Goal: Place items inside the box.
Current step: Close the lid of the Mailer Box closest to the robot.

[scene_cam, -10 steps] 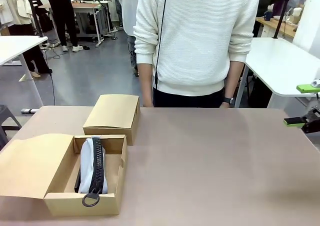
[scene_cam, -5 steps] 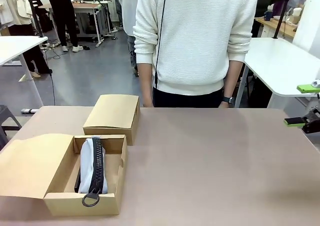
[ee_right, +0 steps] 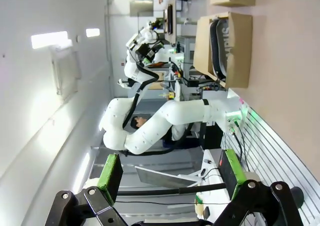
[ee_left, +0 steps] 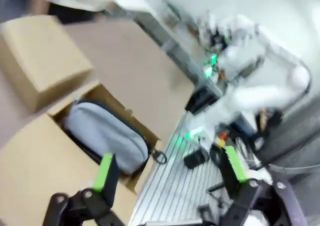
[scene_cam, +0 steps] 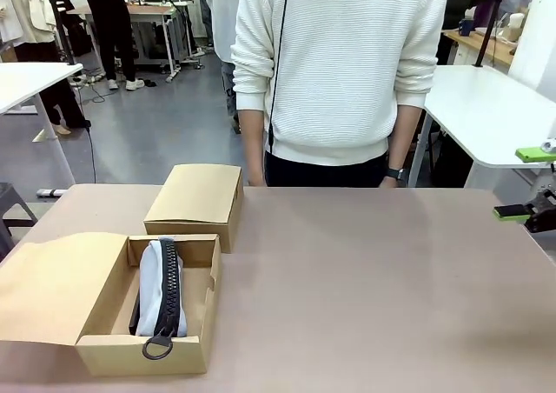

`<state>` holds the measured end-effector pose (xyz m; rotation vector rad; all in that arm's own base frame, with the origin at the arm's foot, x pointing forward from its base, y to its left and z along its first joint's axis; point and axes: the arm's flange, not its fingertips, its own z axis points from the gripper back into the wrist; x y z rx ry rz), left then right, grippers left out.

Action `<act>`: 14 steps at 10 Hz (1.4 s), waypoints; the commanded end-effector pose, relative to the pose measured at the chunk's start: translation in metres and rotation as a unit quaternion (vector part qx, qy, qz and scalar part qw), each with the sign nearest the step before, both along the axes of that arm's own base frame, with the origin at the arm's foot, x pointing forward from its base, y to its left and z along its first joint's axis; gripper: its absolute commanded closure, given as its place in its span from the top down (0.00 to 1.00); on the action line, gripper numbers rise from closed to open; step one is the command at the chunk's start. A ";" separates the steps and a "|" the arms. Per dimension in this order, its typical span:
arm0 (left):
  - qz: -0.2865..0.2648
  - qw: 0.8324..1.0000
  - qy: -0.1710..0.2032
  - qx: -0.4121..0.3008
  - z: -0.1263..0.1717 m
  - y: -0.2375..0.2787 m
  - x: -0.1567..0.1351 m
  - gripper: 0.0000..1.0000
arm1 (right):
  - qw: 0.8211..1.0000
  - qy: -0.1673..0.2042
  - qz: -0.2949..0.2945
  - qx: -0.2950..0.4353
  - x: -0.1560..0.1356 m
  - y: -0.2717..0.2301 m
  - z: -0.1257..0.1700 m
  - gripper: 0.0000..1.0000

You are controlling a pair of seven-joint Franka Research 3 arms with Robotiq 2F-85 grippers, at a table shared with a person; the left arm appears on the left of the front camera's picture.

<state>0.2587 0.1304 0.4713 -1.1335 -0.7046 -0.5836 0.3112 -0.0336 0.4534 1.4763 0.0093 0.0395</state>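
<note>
An open cardboard box (scene_cam: 143, 356) sits at the table's front left, its flap folded out to the left. Inside lies the grey zip pencil pouch (scene_cam: 155, 280), its black zipper facing up and the ring pull hanging over the front wall. The blurred left wrist view shows the same box (ee_left: 150, 131) and pouch (ee_left: 107, 136) beyond my open left gripper (ee_left: 169, 168). My right gripper (scene_cam: 521, 183) hangs open at the table's right edge, holding nothing. In its wrist view the right gripper (ee_right: 170, 170) is far from the box (ee_right: 240, 46) and pouch (ee_right: 225, 38).
A closed cardboard box (scene_cam: 195, 197) stands just behind the open one. A person in a white sweater (scene_cam: 339, 71) stands at the far edge, arms hanging at the sides. The brown table (scene_cam: 373, 280) is bare across its middle and right. A white table (scene_cam: 486, 106) stands behind at right.
</note>
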 end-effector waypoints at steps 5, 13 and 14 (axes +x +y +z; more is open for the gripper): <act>-0.053 0.987 -0.151 0.025 -0.007 0.000 0.000 1.00 | 1.000 0.010 0.000 -0.001 -0.002 0.000 0.004 1.00; -0.002 0.917 -0.358 0.176 -0.116 0.059 0.034 1.00 | 1.000 0.010 0.000 -0.001 -0.002 0.000 0.004 1.00; -0.020 0.906 -0.366 0.212 -0.129 0.067 0.043 1.00 | 1.000 0.010 0.000 -0.001 -0.002 0.000 0.004 1.00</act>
